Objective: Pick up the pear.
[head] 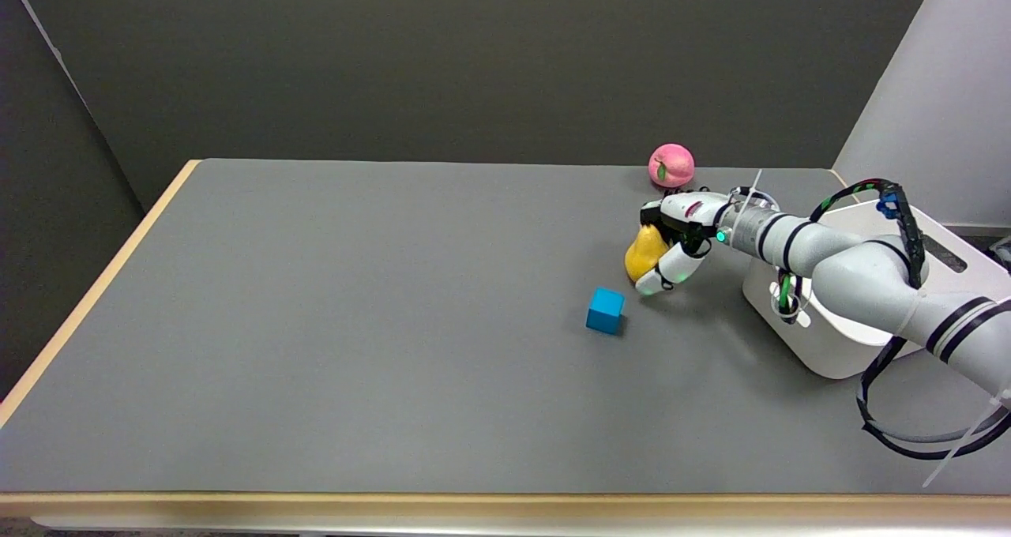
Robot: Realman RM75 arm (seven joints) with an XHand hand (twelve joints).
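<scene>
Near to far on the tabletop: a blue cube; then the pear, far right, with the right hand curled round its right side, fingers above and below. Whether it gripped firmly could not be told. A loose hold could roll the pear onto the cube. Beyond lay a peach.

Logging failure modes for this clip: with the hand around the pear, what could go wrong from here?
1. The right hand wraps only one side of the pear; how firm the hold is cannot be seen, so it may slip on lifting.
2. A dropped pear could roll into the blue cube just in front.
3. The forearm passes close to the white bin; it might bump it.
</scene>
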